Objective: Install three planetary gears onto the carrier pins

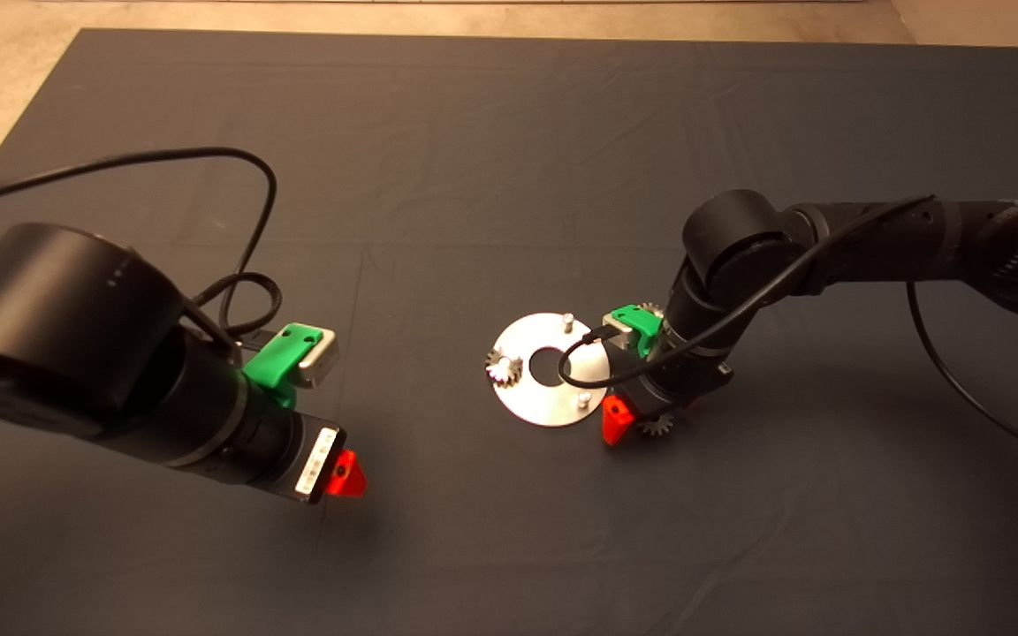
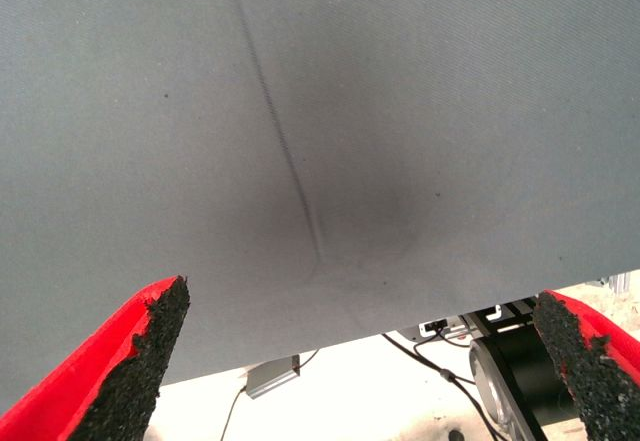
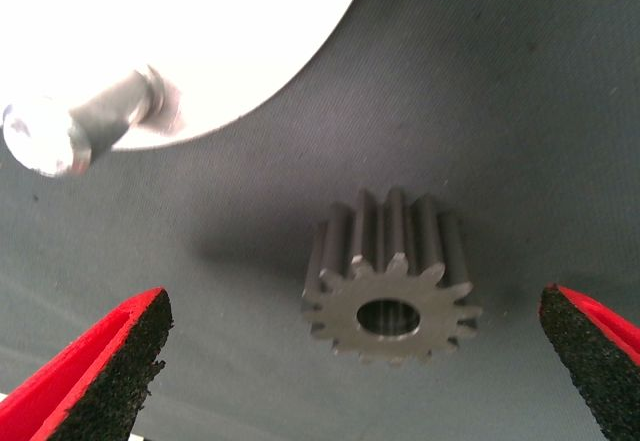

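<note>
**Right pincer open over a loose gear beside the carrier disc**

The carrier disc (image 1: 534,397) lies flat on the dark mat (image 1: 509,177) near the middle of the table. Three carrier pins stand on it. One gear (image 1: 504,367) is seated at the disc's left edge, on the pin there. The far pin (image 1: 567,319) and the near pin (image 1: 582,400) are bare.

The right arm reaches in from the right edge of the head view and points down at the mat just off the disc's right rim. The right pincer (image 1: 641,422) hangs over a second gear (image 1: 656,425), which lies on the mat just beside the disc's near-right edge. In the right wrist view this gear (image 3: 392,276) sits between the two red fingers (image 3: 95,376), apart from both pads. The pincer is spread wide and has hold of nothing. The same view shows the bare near pin (image 3: 85,126) standing on the disc (image 3: 200,31) close to the gear.

A third gear (image 1: 649,310) is partly hidden behind the right wrist's green mount, on the mat beside the disc's far-right edge.

The left arm sits over the mat at the left of the head view, well apart from the disc. The left pincer (image 1: 345,474) points down at bare mat (image 2: 320,141). The left wrist view shows its fingers (image 2: 130,366) spread wide with nothing between them.
</note>
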Robot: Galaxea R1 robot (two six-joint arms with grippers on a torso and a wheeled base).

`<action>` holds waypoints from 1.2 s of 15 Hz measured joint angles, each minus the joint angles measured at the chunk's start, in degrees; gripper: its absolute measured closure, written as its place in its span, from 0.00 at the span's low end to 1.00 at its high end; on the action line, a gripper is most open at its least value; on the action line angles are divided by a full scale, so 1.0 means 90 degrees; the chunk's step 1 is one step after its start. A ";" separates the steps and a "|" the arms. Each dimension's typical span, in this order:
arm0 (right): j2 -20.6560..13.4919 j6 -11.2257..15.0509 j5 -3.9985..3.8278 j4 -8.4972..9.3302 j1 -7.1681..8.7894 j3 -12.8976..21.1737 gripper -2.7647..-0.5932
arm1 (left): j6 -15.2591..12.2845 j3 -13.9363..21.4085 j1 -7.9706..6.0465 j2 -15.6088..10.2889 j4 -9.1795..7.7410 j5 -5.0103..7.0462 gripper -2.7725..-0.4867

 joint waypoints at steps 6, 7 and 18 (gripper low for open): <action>-0.0050 0.0000 0.0000 -0.0066 0.0000 -0.0098 0.03 | 0.0000 0.0056 0.0000 -0.0015 -0.0018 0.0000 0.13; -0.0053 0.0000 0.0000 -0.0073 0.0000 -0.0100 0.03 | 0.0000 0.0056 0.0000 -0.0015 -0.0018 0.0000 0.13; -0.0135 0.0000 0.0000 -0.0079 0.0003 -0.0095 0.24 | 0.0000 0.0066 0.0056 -0.0015 -0.0034 0.0000 0.13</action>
